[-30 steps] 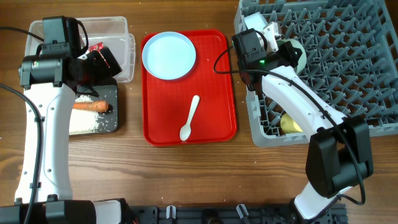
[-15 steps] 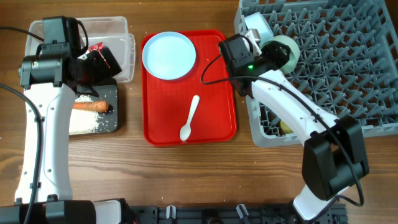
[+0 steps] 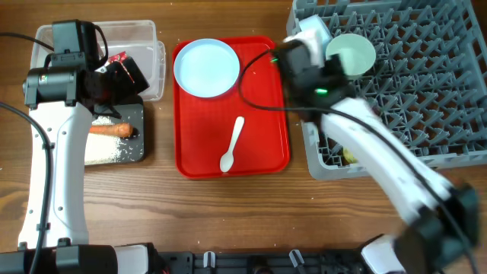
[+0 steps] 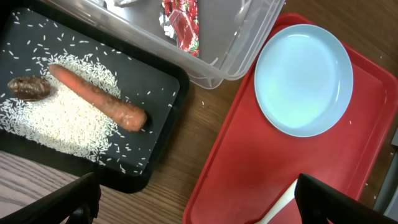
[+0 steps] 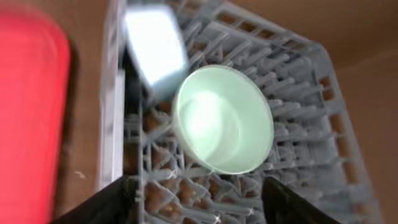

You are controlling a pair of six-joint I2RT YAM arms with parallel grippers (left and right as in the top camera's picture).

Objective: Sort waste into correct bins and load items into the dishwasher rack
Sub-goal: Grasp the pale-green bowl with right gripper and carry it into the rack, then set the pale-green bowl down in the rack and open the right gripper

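Observation:
The mint-green bowl (image 3: 351,52) (image 5: 224,121) rests mouth-up in the left rear of the grey dishwasher rack (image 3: 426,91) (image 5: 298,74), beside a pale-blue cup. My right gripper (image 5: 199,205) hangs open just short of the green bowl, over bare pegs, holding nothing. My left gripper (image 4: 199,211) is wide open above the black tray (image 4: 155,81), which holds a carrot (image 4: 96,98), rice (image 4: 56,124) and a brown scrap (image 4: 28,88). A red wrapper (image 4: 183,22) lies in the clear tub (image 4: 249,37).
The flat red serving tray (image 3: 259,114) sits mid-table with the pale-blue plate (image 3: 206,68) at its back and the white spoon (image 3: 232,144) near its front. A yellow cup (image 3: 350,156) shows partly under my right arm in the rack's front left.
My right gripper has opened and let go of the mint-green bowl, which settled mouth-up in the rack. The right arm has drawn back to the left. The left arm has not moved.

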